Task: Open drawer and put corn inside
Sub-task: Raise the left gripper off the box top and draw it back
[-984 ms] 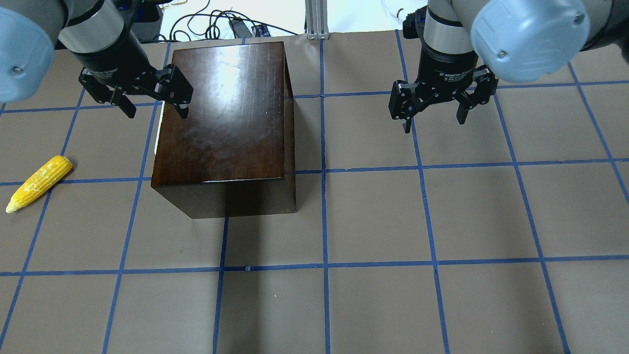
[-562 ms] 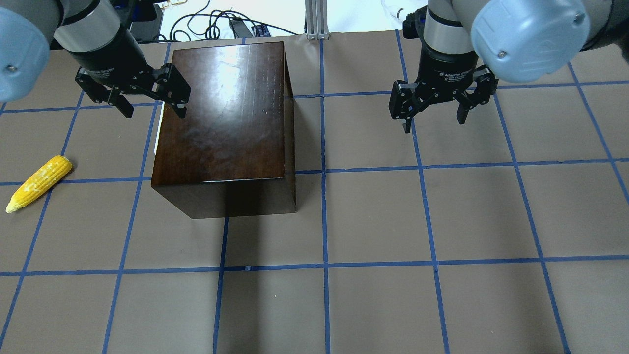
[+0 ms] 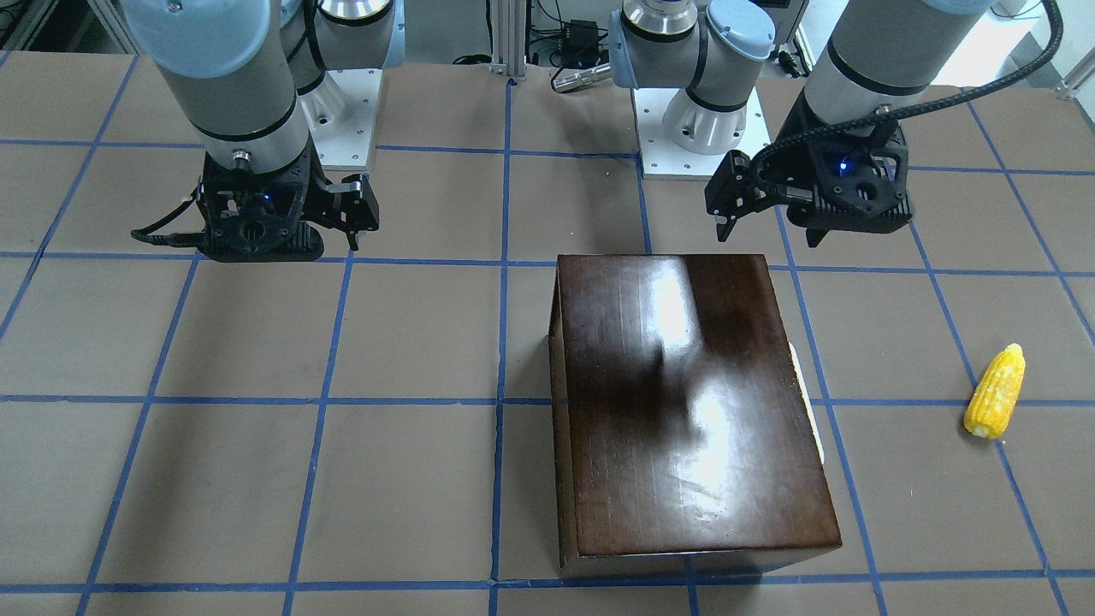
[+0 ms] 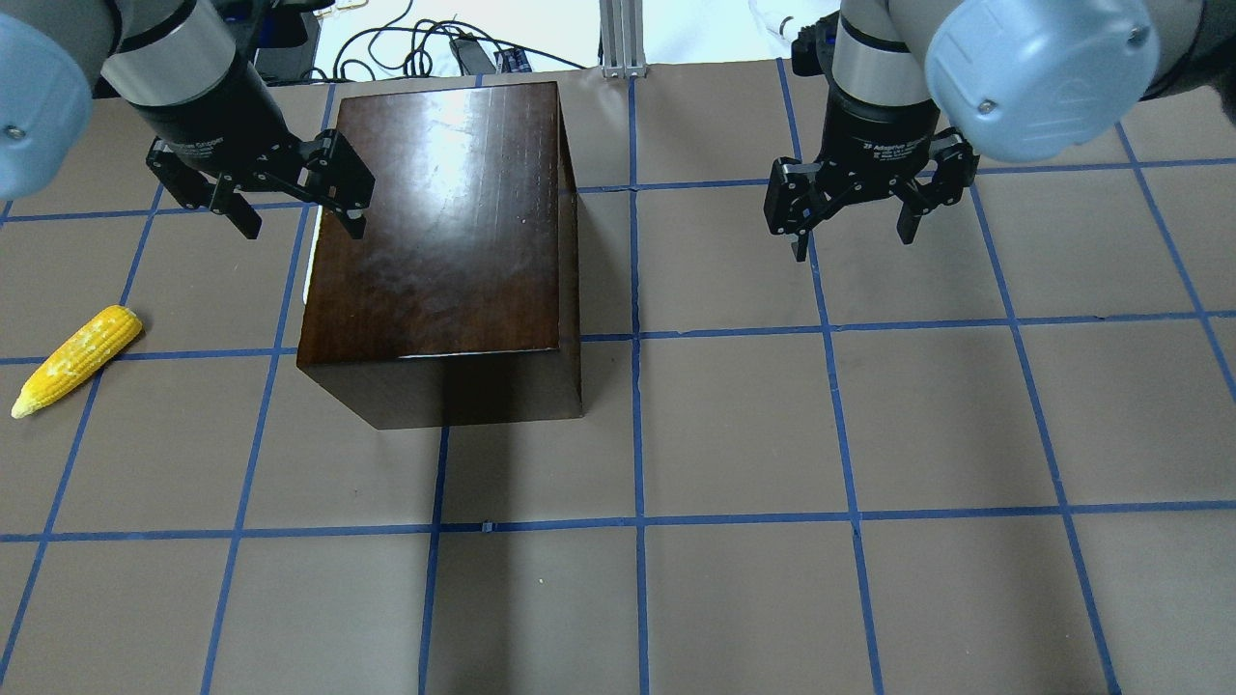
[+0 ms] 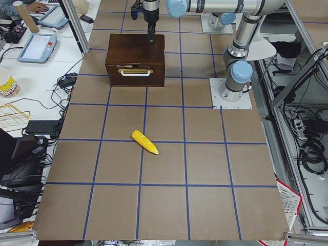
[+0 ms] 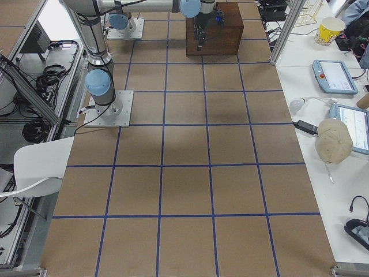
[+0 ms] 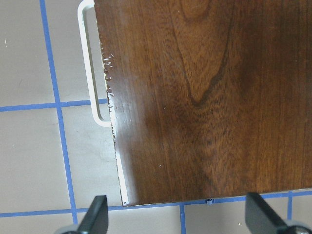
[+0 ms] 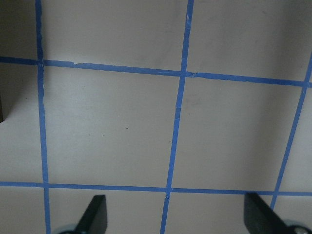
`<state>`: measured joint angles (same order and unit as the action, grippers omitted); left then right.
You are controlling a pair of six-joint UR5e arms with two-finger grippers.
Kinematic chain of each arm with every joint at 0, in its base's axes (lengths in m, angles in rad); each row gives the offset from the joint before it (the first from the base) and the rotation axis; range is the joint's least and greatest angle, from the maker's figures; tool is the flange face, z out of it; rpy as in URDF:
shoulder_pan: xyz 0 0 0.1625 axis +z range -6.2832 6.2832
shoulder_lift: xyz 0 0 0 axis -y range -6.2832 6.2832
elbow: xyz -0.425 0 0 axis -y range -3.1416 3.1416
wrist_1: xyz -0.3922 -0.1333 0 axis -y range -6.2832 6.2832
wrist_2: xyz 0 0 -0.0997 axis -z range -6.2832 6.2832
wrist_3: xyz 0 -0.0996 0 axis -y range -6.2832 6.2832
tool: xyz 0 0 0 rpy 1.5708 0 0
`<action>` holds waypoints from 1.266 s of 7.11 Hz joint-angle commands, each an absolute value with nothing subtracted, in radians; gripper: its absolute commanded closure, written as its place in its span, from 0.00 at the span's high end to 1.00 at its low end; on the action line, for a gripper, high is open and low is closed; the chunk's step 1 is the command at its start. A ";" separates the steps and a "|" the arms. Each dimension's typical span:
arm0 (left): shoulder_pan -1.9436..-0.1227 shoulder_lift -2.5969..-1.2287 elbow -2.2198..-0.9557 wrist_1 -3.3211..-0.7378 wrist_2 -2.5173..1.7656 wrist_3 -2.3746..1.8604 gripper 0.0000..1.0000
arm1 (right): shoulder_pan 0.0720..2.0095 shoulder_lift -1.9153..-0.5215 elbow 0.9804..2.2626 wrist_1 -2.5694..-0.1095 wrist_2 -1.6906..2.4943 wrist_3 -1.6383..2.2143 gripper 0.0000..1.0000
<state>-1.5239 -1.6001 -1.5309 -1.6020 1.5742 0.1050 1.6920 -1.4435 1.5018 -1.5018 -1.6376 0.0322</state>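
The glossy dark-brown box (image 4: 435,241) stands at the table's back left. Its drawer (image 5: 135,74) is closed, with the front panel and white handle (image 7: 90,73) facing the robot's left. The yellow corn (image 4: 77,359) lies on the table left of the box, but right of it in the front-facing view (image 3: 995,392). My left gripper (image 4: 302,227) is open and empty, hovering over the box's back left top edge above the handle side. My right gripper (image 4: 854,243) is open and empty, hovering over bare table right of the box.
Brown table mat with a blue tape grid (image 4: 637,526). Cables and an aluminium post (image 4: 618,39) lie beyond the far edge. The arm bases (image 3: 693,128) stand behind the box in the front-facing view.
My left gripper has shifted slightly to the left over the box's edge. The right gripper, box and corn have not moved.
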 commanded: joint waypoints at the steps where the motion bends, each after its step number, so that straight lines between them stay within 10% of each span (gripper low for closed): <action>1: -1.523 -1.603 -1.532 -1.605 1.574 0.106 1.00 | 1.692 -1.443 1.502 -1.502 -1.637 0.032 1.00; 9: -1.360 -1.640 -1.510 -1.568 1.556 0.280 1.00 | 1.692 -1.443 1.502 -1.502 -1.637 0.032 1.00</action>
<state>-1.4111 -1.6349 -1.5180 -1.5841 1.5660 0.1921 1.6920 -1.4435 1.5018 -1.5018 -1.6371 0.0322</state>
